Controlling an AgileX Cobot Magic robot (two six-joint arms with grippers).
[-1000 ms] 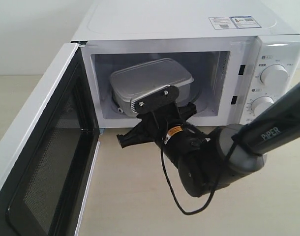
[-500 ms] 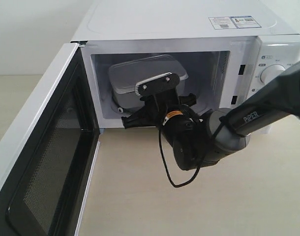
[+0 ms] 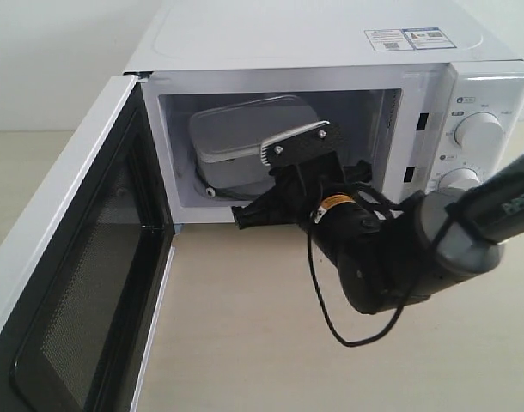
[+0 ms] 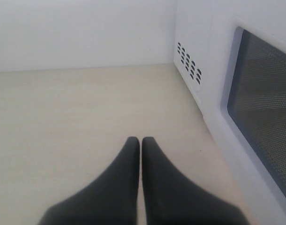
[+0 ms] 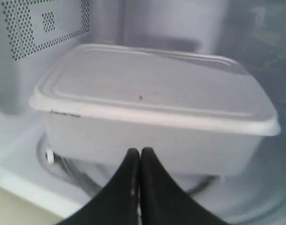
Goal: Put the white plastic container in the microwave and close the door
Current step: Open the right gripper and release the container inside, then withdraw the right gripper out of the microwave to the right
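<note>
The container (image 5: 152,93) sits inside the microwave (image 3: 313,34), toward the hinge side, so the placing step looks done. Your right gripper (image 5: 140,152) has its jaws pressed together with nothing between them. Its tips are at the container's near wall, but I cannot tell whether they touch it. The door (image 3: 64,257) stands wide open. Next, you need to draw that arm clear of the opening, then swing the door shut. Your left gripper (image 4: 141,140), likewise closed and empty, hangs over the table (image 4: 63,117) beside the door's outer face, well placed to push.
</note>
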